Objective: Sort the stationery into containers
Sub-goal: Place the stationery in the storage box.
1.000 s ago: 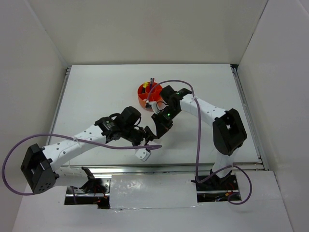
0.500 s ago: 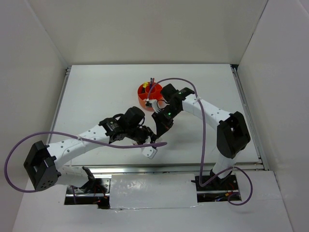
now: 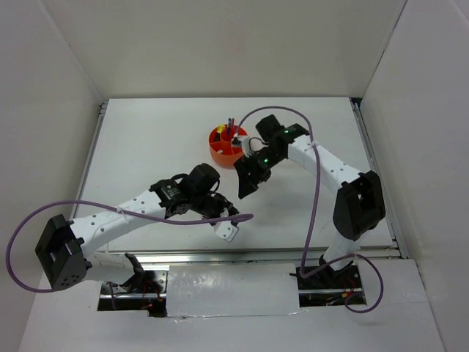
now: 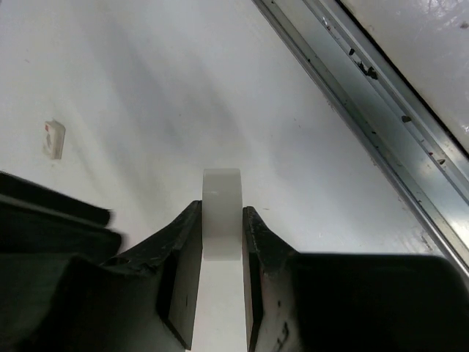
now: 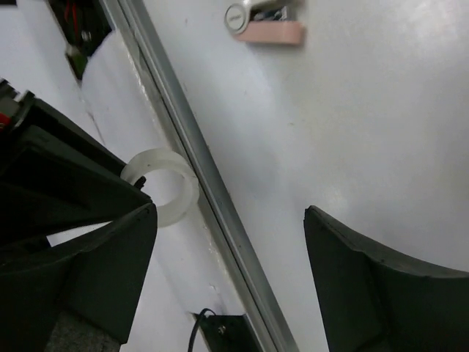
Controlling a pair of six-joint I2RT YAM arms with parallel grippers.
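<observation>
Left gripper (image 4: 221, 224): I see it pinching the white tape ring (image 4: 221, 192) edge-on, close to the front rail (image 4: 374, 132).
Right gripper (image 5: 231, 242): fingers spread wide above the table (image 3: 146, 147), near the orange organizer (image 3: 222, 144).
Orange organizer: mid-table, with pens (image 3: 231, 126) upright in its centre.
Pink-white piece (image 5: 272, 31): lying flat on the table.

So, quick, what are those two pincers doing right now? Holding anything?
Left pincer: closed on the white tape ring.
Right pincer: open, holding nothing.
</observation>
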